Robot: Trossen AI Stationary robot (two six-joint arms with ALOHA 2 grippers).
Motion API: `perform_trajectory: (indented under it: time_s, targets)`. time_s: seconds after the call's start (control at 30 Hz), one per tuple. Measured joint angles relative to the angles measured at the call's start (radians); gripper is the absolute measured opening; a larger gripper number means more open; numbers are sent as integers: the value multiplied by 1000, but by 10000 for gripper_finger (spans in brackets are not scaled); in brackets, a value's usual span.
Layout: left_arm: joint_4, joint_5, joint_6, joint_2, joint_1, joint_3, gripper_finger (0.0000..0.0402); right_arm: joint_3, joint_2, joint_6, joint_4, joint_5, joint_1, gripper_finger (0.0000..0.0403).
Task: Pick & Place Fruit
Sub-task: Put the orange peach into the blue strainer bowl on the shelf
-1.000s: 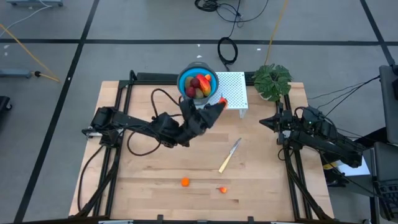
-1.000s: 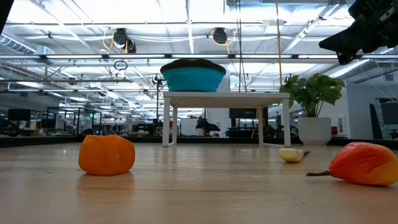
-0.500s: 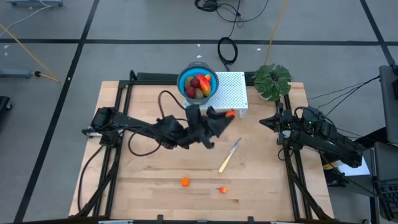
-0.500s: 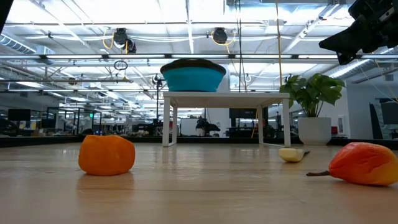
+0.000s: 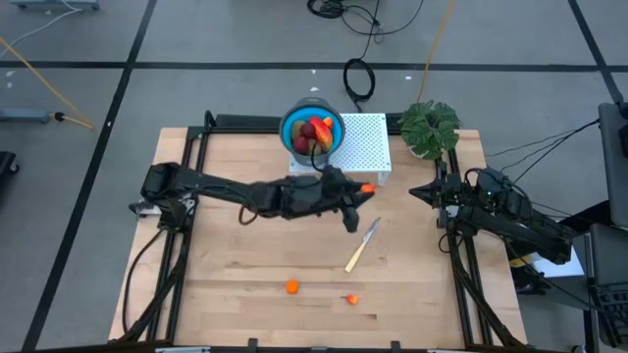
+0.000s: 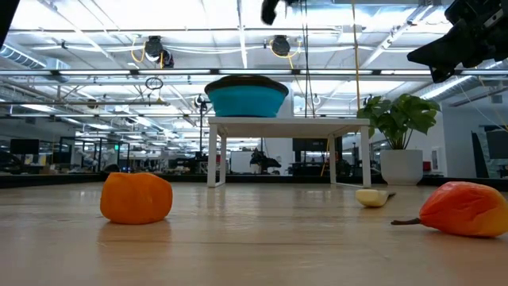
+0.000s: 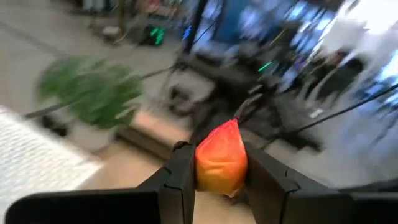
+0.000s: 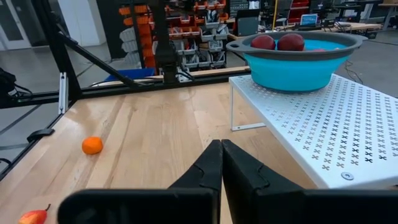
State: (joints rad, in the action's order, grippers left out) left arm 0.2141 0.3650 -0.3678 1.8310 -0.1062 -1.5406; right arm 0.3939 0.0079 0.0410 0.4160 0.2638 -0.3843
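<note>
The left end effector (image 7: 219,171) is clamped on a small orange fruit (image 7: 221,158), pinched between its 2 fingers. It is glossy, orange-red and pointed at one end. The right end effector (image 8: 221,163) rests with fingers together.

Count from my side: two arms, two grippers. One blue bowl (image 5: 312,131) on one white perforated stand (image 5: 365,142). Two small orange fruits loose on the table (image 5: 292,287) (image 5: 352,299), one more in my left gripper (image 7: 219,163). One knife (image 5: 361,245), one plant (image 5: 430,127).
</note>
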Motion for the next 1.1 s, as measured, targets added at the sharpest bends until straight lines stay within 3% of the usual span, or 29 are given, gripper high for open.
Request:
perform_trajectory:
  time_s: [0.17, 0.4, 0.57, 0.77, 0.93, 1.1]
  targets:
    - [-217, 71, 49, -75, 58, 0, 106, 0, 0, 0, 0, 0, 0, 4]
    - [-406, 306, 251, -174, 141, 0, 106, 0, 0, 0, 0, 0, 0, 4]
    - [-501, 432, 304, -197, 221, 0, 106, 0, 0, 0, 0, -1, 0, 4]
    - [-624, 416, 170, -197, 342, 0, 106, 0, 0, 0, 0, -1, 0, 4]
    - [-736, 288, -63, -197, 434, 0, 106, 0, 0, 0, 0, -1, 0, 4]
    - [-851, 163, -179, -187, 477, 0, 106, 0, 0, 0, 0, -1, 0, 4]
